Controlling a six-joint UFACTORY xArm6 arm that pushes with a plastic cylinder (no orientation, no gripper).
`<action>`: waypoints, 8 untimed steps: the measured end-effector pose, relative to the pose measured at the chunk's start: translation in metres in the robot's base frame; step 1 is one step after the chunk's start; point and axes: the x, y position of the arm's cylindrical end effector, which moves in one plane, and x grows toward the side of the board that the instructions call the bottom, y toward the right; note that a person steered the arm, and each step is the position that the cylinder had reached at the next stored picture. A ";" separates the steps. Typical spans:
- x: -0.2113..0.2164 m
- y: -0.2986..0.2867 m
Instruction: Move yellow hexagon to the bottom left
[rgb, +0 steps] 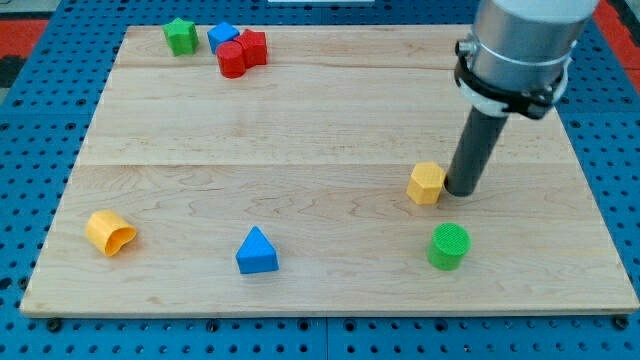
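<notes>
The yellow hexagon (426, 183) lies on the wooden board (300, 130), right of centre and a little below the middle. My tip (462, 191) rests on the board right against the hexagon's right side, touching it or nearly so. The rod rises from there up to the grey arm (525, 45) at the view's top right.
A green cylinder (448, 246) stands below the hexagon. A blue triangle (257, 251) sits at the bottom centre-left, a yellow-orange block (109, 232) at the bottom left. At the top left are a green star-like block (181, 36), a blue block (223, 36) and two red blocks (241, 53).
</notes>
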 end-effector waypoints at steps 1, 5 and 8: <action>0.009 -0.034; 0.041 -0.192; -0.008 -0.173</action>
